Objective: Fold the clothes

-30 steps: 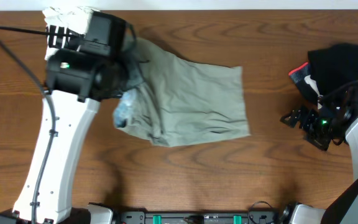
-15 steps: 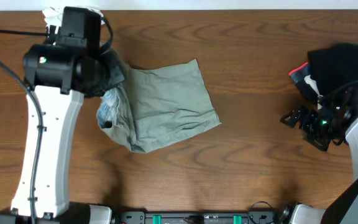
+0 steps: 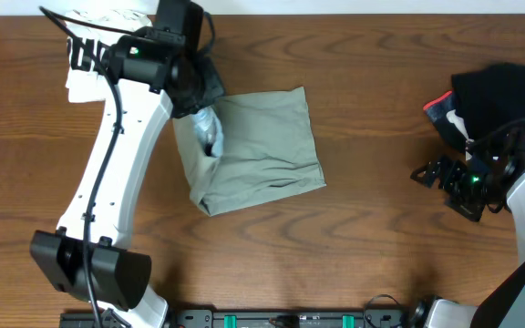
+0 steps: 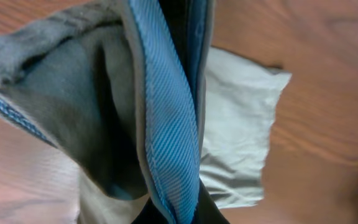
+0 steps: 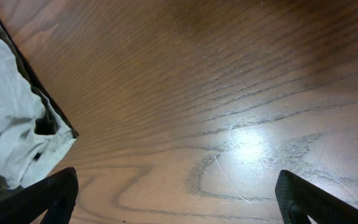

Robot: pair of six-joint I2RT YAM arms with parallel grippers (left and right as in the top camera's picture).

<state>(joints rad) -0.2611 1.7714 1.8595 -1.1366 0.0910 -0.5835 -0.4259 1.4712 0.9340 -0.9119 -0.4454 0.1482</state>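
Observation:
The clothes, pale khaki shorts (image 3: 262, 150), lie bunched left of the table's middle. My left gripper (image 3: 200, 102) is over their upper left corner, shut on a fold of the shorts. In the left wrist view the blue-lined waistband (image 4: 166, 124) runs up from between the dark fingers (image 4: 204, 214), and the rest of the shorts (image 4: 241, 124) lies on the wood below. My right gripper (image 3: 427, 173) hovers near the right edge, open and holding nothing. Its two fingertips (image 5: 55, 193) stand wide apart over bare wood.
A white printed tee (image 3: 98, 36) lies at the back left corner, partly under the left arm. A dark pile of clothing (image 3: 509, 91) sits at the far right, behind the right gripper. A pale cloth with a dark edge (image 5: 11, 124) shows left in the right wrist view.
My left gripper swung left, then back right and toward the far edge, with the shorts' edge in it. The shorts drew in from a wide spread to a narrower bundle. The right arm stayed still.

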